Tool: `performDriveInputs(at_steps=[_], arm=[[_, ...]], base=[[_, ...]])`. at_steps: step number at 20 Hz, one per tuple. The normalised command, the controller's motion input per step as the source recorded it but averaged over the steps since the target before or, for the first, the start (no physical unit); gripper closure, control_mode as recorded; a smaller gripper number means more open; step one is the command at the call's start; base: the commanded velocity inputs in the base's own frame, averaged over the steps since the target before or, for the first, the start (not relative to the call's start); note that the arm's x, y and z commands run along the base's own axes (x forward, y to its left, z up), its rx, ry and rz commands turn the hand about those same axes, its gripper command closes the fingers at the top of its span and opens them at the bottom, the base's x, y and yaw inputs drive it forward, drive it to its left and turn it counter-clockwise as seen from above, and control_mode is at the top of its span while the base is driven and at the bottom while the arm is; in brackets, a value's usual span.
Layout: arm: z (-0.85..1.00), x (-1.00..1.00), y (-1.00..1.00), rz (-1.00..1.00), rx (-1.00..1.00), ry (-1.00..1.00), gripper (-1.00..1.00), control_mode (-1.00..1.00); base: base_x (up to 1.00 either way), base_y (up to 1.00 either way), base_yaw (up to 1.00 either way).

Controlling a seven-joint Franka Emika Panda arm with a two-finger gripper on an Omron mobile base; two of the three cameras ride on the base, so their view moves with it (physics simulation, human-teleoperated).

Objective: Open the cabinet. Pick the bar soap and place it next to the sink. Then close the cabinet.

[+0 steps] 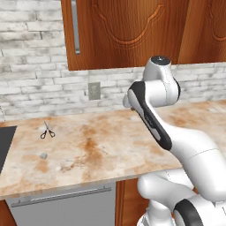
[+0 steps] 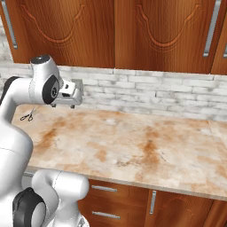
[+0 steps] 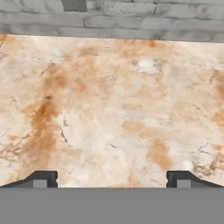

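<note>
Left to right: sink [image 1: 5,145] corner at the far left edge of the counter [image 1: 101,150], then scissors [image 1: 47,131] and a small grey lump [image 1: 43,155] beside it. Above, the cabinet [image 1: 128,31] door is shut, its bar handle [image 1: 76,26] on the door's left side. Outlet [image 1: 94,90] sits on the brick wall below it.

Our gripper [image 3: 112,179] hangs over bare counter, fingers [image 3: 42,178] spread wide, nothing between them. In the right base view the hand [image 2: 68,95] sits just under the cabinet row, pointing down at the counter.

Soap isn't visible; we assume it's behind the shut door, so step one is not yet done.

Handling, as judgement: handle is a stiff bar, so we grab mid-length and pull along the hinge arc. Soap should be light, rigid and flat, likely slick, so we pinch across the narrow width on the flat edges, centred, with moderate force. Risk: it squirts out if we grip near a rounded corner.
</note>
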Motion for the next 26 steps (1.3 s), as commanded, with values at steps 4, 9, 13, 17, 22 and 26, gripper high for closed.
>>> performDriveInputs(at_steps=[4,9,13,17,22,26], arm=[[0.31,-0.15,0.42,0.00,0.00,-0.05,-1.00,-1.00],[0.50,-0.46,0.42,0.00,0.00,-0.18,-1.00,-1.00],[0.48,-0.32,0.24,0.00,0.00,-0.26,-1.00,-1.00],[0.31,-0.14,0.11,0.00,0.00,-0.33,-1.00,-1.00],[0.34,-0.06,0.23,0.00,0.00,-0.37,-1.00,-1.00],[0.91,-0.25,0.14,0.00,0.00,-0.15,-1.00,-1.00]], base=[[0.00,0.00,0.00],[0.00,0.00,0.00],[0.00,0.00,0.00],[0.00,0.00,0.00],[0.00,0.00,0.00],[0.00,0.00,0.00]])
